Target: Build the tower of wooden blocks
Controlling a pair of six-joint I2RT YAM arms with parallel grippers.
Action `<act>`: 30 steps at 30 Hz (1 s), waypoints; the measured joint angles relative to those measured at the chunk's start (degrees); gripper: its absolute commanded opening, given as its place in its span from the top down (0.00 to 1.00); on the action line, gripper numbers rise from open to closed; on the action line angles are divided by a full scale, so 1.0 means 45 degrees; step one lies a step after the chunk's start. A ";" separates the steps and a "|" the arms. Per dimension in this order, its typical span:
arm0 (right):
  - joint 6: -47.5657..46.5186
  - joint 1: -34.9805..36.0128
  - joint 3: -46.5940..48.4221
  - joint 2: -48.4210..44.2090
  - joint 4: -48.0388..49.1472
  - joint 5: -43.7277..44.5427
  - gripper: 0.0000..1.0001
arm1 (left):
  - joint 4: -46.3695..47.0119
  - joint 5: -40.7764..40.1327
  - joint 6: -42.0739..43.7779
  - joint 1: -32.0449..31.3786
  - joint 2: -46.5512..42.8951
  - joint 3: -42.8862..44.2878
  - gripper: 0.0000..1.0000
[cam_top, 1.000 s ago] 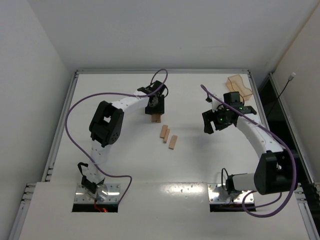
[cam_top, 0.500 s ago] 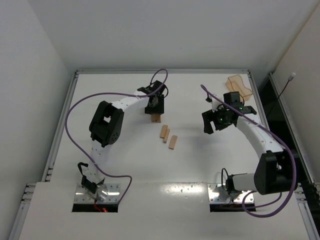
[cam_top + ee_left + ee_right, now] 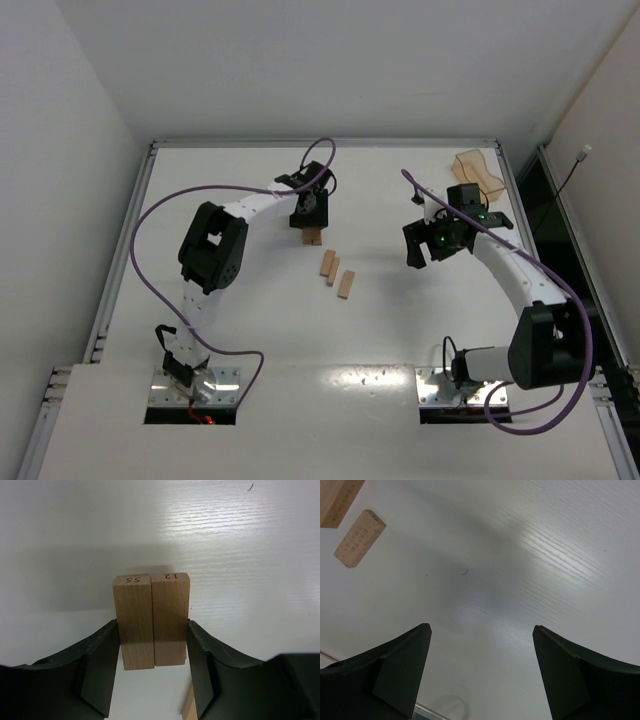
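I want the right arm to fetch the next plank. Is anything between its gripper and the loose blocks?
Nothing visible. Only bare table lies between the open right gripper and the three loose blocks to its left. The left gripper, closed on two blocks at the tower, sits farther back, off that line.

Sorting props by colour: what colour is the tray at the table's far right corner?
The tray is translucent orange-tan, best seen in the top external view.

Wht arms (image 3: 255, 206), blk joints (image 3: 212, 250), purple cables (image 3: 133, 245).
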 measured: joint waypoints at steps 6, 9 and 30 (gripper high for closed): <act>0.0000 0.0000 0.0000 0.0015 0.0000 0.0000 0.19 | 0.0136 0.0068 -0.0015 0.0000 0.0000 -0.0155 0.75; 0.0000 0.0000 0.0000 0.0121 0.0000 0.0005 0.19 | 0.0199 0.0097 -0.0015 0.0000 0.0000 -0.0214 0.75; -0.0005 0.0000 0.0024 0.0321 0.0005 0.0044 0.19 | 0.0049 0.0345 -0.0029 0.0000 0.0029 -0.0525 0.01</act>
